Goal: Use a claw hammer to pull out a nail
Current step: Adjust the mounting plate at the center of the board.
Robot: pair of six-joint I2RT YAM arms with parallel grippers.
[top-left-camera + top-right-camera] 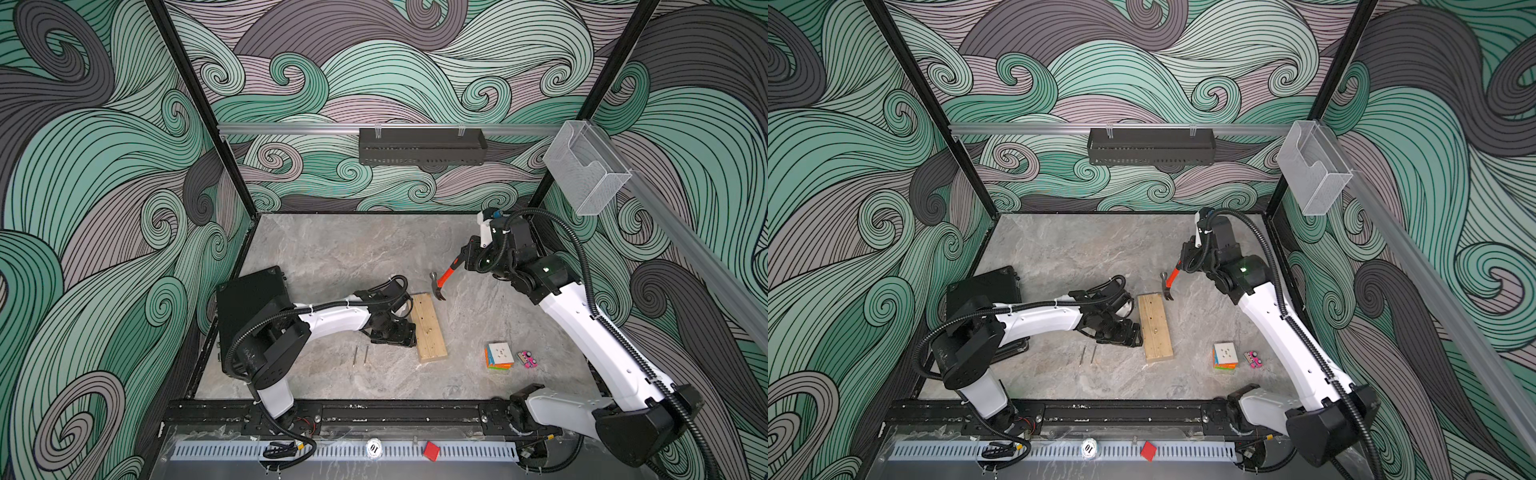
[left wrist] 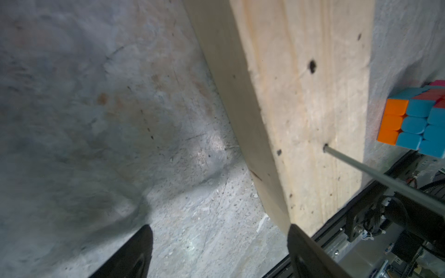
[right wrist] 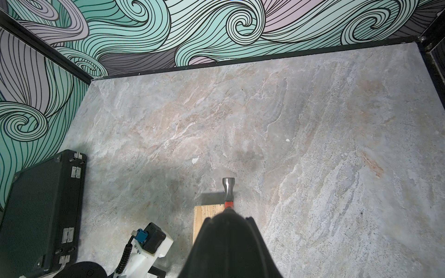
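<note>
The right pincer (image 1: pixel 467 257) is clenched on the black handle end of the claw hammer (image 1: pixel 444 279), whose grey head hangs just off the 12 o'clock end of the wooden plank (image 1: pixel 430 328), claw turned toward it. The left pincer (image 2: pixel 219 228) is spread wide at the plank's 9 o'clock side, straddling its long edge. The nail (image 2: pixel 361 166) stands well proud of the wood. This looks like the approach step. The next move calls for lowering the head, carrying it toward 6 o'clock, slipping the fork around the shank, then levering.
</note>
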